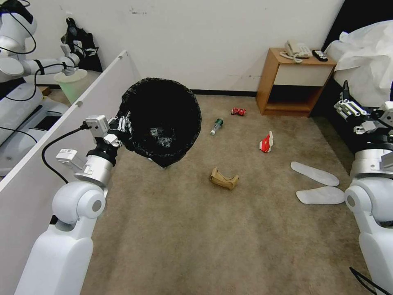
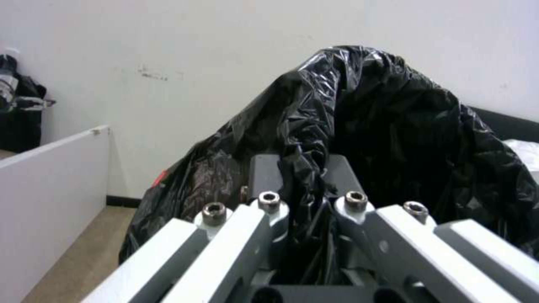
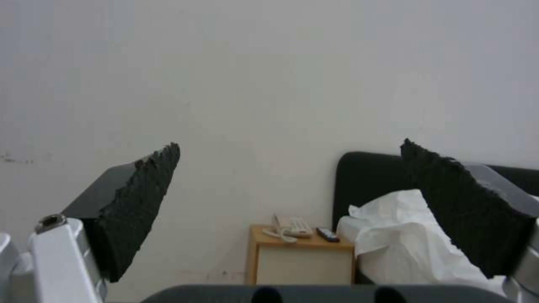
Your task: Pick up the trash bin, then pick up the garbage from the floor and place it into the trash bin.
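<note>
My left gripper (image 1: 124,126) is shut on the rim of the trash bin (image 1: 161,119), held off the floor (image 1: 184,229) and tilted with its black-bagged mouth toward me. In the left wrist view the fingers (image 2: 269,202) pinch the crinkly bag (image 2: 393,126). Garbage lies on the carpet: a clear bottle (image 1: 217,125), a crushed red can (image 1: 238,111), a red-white carton (image 1: 266,142), a brown paper bag (image 1: 224,179) and two white slippers (image 1: 314,173). My right gripper (image 1: 348,106) hangs raised at the right, open (image 3: 290,145) with nothing between its pads.
A wooden nightstand (image 1: 292,82) with a phone stands against the far wall, beside a bed (image 1: 364,49) at the right. A white partition board (image 1: 61,135) runs along my left. Beyond it are a pale bucket (image 1: 73,84) and another robot (image 1: 16,49).
</note>
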